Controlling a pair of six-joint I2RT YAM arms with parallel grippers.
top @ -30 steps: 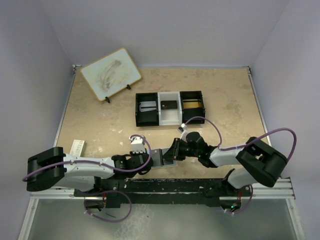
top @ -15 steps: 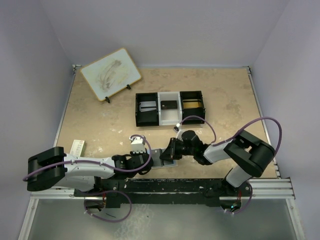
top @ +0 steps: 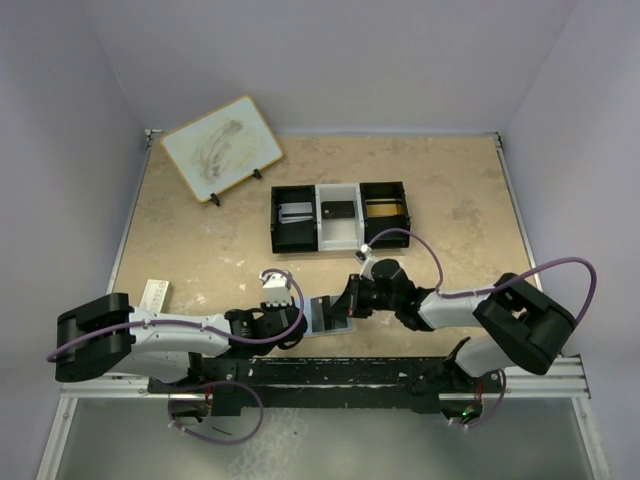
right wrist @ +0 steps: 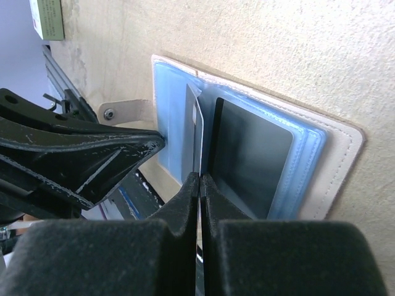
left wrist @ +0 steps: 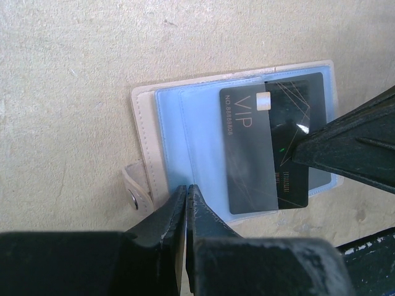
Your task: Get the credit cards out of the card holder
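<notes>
Where the right pincer point(right wrist: 199, 176) closes, its jaws sit fully together on the edge of a grey VIP card point(left wrist: 247, 154), which is tilted up and partly drawn out of its clear sleeve.

Item: left pincer point(left wrist: 186, 188), jaws fully together, tips set on the near edge of the card holder point(left wrist: 200, 123) (whether they nip a leaf of it cannot be told).

Item: card holder, pale-blue sleeves in a tan cover, lying open and flat on the worktop point(top: 200, 250) at the middle of its near edge, between the two pincers. A snap strap point(left wrist: 134, 192) sticks out from its tan side.

Item: dark card point(left wrist: 302, 111), lying in a sleeve, partly under the VIP card.

Item: three-compartment tray point(top: 340, 235), black ends and white middle, toward the far edge at centre. It holds a silvery card point(top: 293, 212) on the left, a black card point(top: 338, 209) in the middle and a golden piece point(top: 384, 210) on the right.

Item: wood-framed whiteboard point(top: 220, 148), propped at the far left corner.

Item: small box point(top: 155, 293), by the left edge, toward the near end.
</notes>
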